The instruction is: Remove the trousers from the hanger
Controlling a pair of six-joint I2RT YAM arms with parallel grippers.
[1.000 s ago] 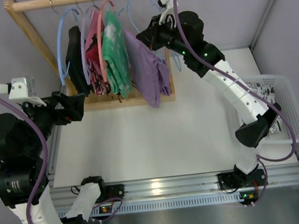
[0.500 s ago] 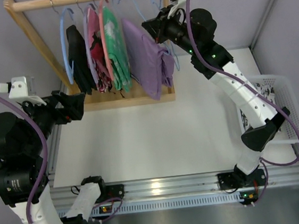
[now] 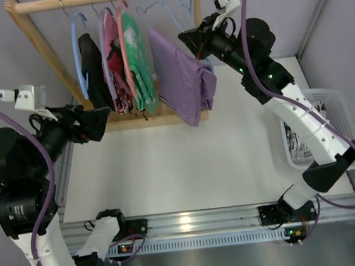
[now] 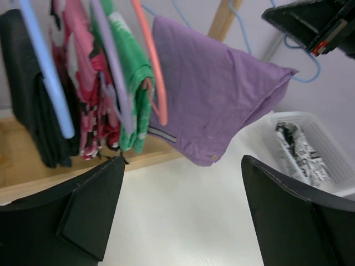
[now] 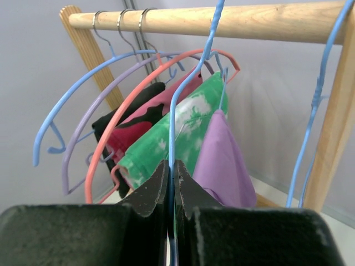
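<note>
Left end effector [image 3: 97,122] hovered wide open and empty off the bench's [image 3: 168,166] far-left corner. Its wrist view caught a button [image 4: 213,158] near the hem of the trousers [image 4: 216,105], unseen from above. Trousers hung on the hanger [image 5: 171,133] over the far edge. The right wrist view showed the right end effector [image 5: 171,166] pinched shut on the hanger's wire. Bare bench lay nearer, with a basket [image 3: 326,101] at the right edge.

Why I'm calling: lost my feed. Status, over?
Right gripper shut on hanger wire. Left gripper open, empty, facing trousers. Trousers draped on hanger. Green garment hangs close alongside.
</note>
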